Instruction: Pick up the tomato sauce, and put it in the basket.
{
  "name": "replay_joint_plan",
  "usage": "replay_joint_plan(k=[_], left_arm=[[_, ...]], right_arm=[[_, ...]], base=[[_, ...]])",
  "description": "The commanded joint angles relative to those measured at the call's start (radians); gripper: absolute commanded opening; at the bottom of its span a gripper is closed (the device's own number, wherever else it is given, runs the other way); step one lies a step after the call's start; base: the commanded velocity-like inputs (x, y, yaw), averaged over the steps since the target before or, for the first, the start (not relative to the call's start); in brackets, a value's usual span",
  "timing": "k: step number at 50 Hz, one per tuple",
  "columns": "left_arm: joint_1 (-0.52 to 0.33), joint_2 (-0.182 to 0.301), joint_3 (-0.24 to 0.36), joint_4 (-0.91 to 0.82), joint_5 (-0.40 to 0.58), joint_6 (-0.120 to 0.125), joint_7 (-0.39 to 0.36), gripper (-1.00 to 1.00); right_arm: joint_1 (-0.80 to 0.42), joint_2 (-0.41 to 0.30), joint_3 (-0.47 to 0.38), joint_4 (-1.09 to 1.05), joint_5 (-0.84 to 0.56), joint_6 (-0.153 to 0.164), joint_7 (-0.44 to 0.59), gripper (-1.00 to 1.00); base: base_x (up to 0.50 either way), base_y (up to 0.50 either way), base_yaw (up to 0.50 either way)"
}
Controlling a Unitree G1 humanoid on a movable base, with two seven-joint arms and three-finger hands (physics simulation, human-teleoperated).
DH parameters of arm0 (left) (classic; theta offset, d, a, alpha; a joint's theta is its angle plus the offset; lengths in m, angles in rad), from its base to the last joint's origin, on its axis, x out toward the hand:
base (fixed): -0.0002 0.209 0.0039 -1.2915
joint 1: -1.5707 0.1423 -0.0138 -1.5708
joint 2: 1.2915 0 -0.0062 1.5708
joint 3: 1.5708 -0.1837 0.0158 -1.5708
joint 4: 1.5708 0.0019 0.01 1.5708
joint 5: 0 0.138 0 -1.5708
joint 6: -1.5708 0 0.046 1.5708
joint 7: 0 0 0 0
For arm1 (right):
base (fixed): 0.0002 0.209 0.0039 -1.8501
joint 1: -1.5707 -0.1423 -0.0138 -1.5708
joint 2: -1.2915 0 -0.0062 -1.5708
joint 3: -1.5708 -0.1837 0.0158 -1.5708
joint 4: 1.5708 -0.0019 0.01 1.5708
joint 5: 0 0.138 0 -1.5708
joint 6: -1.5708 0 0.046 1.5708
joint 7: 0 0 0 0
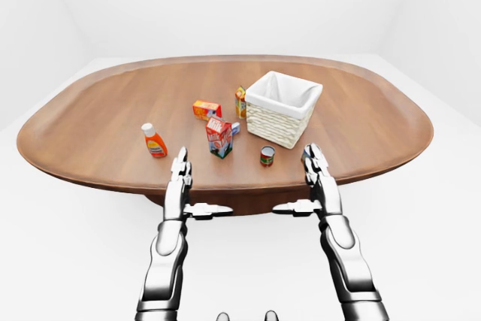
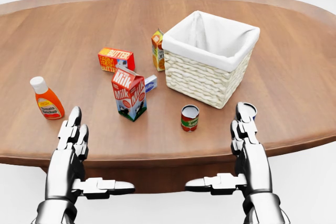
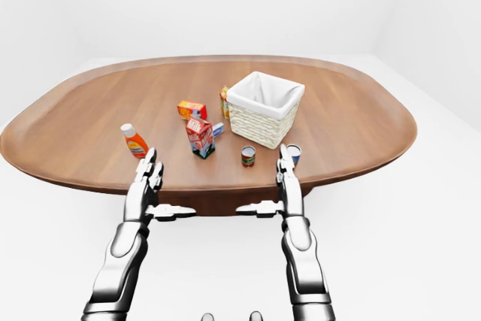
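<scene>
Our left hand [image 2: 71,137] and right hand [image 2: 245,129] hover at the surface's [image 2: 294,77] near edge, fingers spread and holding nothing. Between them the tomato can [image 2: 189,117] stands upright, just beside the basket [image 2: 210,59]. We see the milk [image 2: 129,93] nearby, the bottle [image 2: 46,98] toward the left edge.

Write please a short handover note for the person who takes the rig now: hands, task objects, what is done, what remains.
Left hand: open, empty, over the table's near edge.
Right hand: open, empty, beside a small can it partly hides.
Tomato sauce: upright on the table, just below the basket in the head view, between the hands.
Done: nothing; the sauce is untouched.
Left: grasp the sauce, probably with the right hand, and put it in the basket.
</scene>
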Motion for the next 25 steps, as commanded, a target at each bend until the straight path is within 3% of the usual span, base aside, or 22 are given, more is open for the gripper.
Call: replay_joint_plan(k=[1, 12, 22, 25], left_arm=[[0.001, 0.010, 0.020, -0.009, -0.008, 0.008, -0.021, 1.00], [0.001, 0.011, 0.021, -0.019, -0.008, 0.017, -0.023, 1.00], [0.016, 0.011, 0.020, -0.130, -0.015, 0.084, -0.029, 1.00], [0.018, 0.012, 0.023, -0.167, -0.019, 0.084, -0.031, 1.00]], right_arm=[[-0.003, -0.011, -0.025, -0.004, 0.020, 0.002, 0.028, 1.00], [0.000, -0.012, -0.025, -0.018, 0.027, 0.010, 0.031, 1.00], [0.008, -0.012, -0.028, -0.072, 0.034, 0.047, 0.035, 1.00], [0.008, -0.012, -0.028, -0.083, 0.035, 0.056, 0.035, 1.00]], base=[[0.00, 0.00, 0.00], [0.00, 0.00, 0.00], [0.00, 0.00, 0.00], [0.00, 0.00, 0.00]])
